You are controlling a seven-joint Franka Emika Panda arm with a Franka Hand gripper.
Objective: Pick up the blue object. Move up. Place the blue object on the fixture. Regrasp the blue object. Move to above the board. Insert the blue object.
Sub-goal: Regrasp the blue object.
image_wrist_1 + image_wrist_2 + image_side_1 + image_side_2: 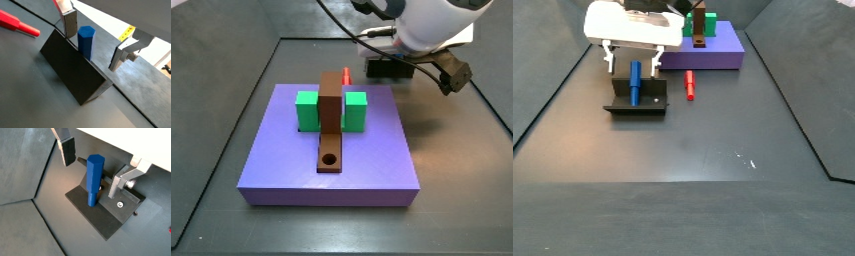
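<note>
The blue object (pixel 93 180) is a small hexagonal peg leaning at a slant in the fixture (pixel 109 215), a dark block with a raised wall (pixel 70 70). In both wrist views my gripper (pixel 93 50) is open and straddles the peg. One silver finger (pixel 69 24) and the other finger (pixel 119 57) stand apart from the peg on either side. In a side view the gripper (pixel 633 64) hangs over the peg (pixel 635 82) and fixture (pixel 636 103). The board (pixel 331 160) is a purple slab with two green blocks (pixel 307 111) and a brown bar (pixel 331 128).
A red peg (pixel 690 87) lies on the dark floor between the fixture and the board (pixel 716 56), and it also shows in a wrist view (pixel 17 23). The brown bar has a round hole (pixel 330 159) near its front end.
</note>
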